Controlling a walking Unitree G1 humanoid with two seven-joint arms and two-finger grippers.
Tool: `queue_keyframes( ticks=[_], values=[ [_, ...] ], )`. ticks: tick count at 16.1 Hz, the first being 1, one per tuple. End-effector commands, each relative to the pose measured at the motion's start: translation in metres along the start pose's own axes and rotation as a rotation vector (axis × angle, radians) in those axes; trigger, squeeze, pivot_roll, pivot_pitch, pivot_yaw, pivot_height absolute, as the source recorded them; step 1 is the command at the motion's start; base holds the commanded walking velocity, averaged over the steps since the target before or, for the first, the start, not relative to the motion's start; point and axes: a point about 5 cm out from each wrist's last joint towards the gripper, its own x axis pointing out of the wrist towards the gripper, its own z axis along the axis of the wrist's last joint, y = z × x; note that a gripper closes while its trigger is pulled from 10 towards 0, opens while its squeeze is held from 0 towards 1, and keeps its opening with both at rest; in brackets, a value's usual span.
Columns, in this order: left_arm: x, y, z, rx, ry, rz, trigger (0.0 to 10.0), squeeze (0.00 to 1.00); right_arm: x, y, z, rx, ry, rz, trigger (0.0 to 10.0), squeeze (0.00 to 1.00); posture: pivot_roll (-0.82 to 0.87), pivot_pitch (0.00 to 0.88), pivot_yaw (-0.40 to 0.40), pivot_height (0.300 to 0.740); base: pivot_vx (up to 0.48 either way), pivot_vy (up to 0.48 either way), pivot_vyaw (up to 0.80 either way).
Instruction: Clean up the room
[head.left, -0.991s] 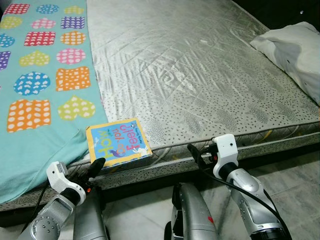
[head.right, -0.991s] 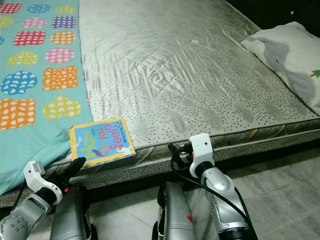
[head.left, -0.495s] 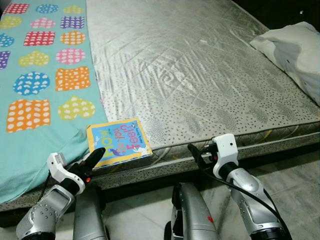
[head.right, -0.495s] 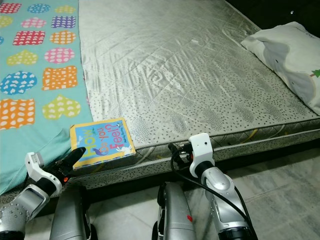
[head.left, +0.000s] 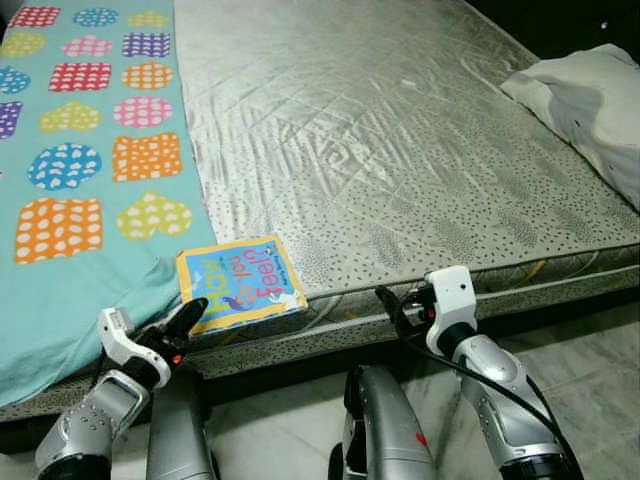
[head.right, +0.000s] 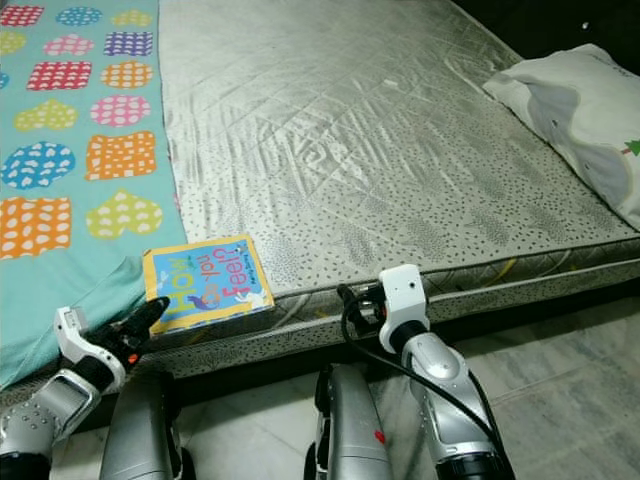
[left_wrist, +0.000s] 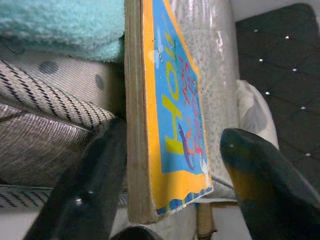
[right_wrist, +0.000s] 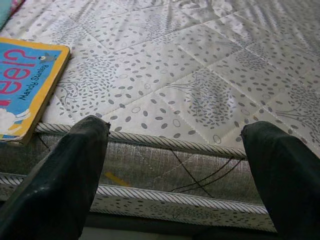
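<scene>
A grey quilted mattress (head.left: 400, 150) fills the frame, a teal patterned blanket (head.left: 80, 150) over its upper left and a pillow (head.left: 590, 110) cut off at the right edge. The picture book (head.left: 240, 282) lies at the lower-left mattress edge. The left gripper (left_wrist: 172, 185) has its jaws spread around the book's corner. The right gripper (right_wrist: 175, 165) hangs at lower centre, jaws spread, facing the mattress side.

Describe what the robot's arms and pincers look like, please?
Both arms are silver metal tubes with perforated patches. Each wrist carries a white block, and a black cable loops beside the right one. The left pincer and right pincer each have two long black fingers. A small red spot marks the left wrist.
</scene>
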Motion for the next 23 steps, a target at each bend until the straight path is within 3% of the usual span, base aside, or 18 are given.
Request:
queue_keyframes(
  ticks=[1,9,20,22,23],
  values=[
    [0.002,0.000,-0.002,-0.020,0.012,-0.012,0.0,0.00,-0.001,-0.004,-0.003,-0.002,0.011,-0.013,10.0,0.00,-0.14,0.133,-0.120,0.541,0.000,0.000,0.00],
    [0.016,0.004,0.003,-0.023,0.019,0.048,0.0,0.00,0.000,-0.004,-0.002,-0.006,0.006,-0.025,10.0,0.00,-0.15,0.132,-0.113,0.541,0.000,0.000,0.00],
    [0.020,0.005,0.010,0.021,-0.036,0.036,0.0,0.00,0.002,-0.003,-0.002,0.002,0.001,-0.026,10.0,0.00,-0.15,0.125,-0.107,0.541,0.000,0.000,0.00],
    [0.019,0.005,0.012,0.039,-0.056,0.027,0.0,0.00,0.002,-0.001,0.000,0.015,-0.012,-0.005,10.0,0.00,-0.15,0.122,-0.105,0.541,0.000,0.000,0.00],
    [0.017,0.003,0.015,0.040,-0.078,0.006,0.0,0.00,0.001,0.005,0.001,0.061,-0.018,0.082,10.0,0.00,-0.14,0.111,-0.102,0.541,0.000,0.000,0.00]
  ],
)
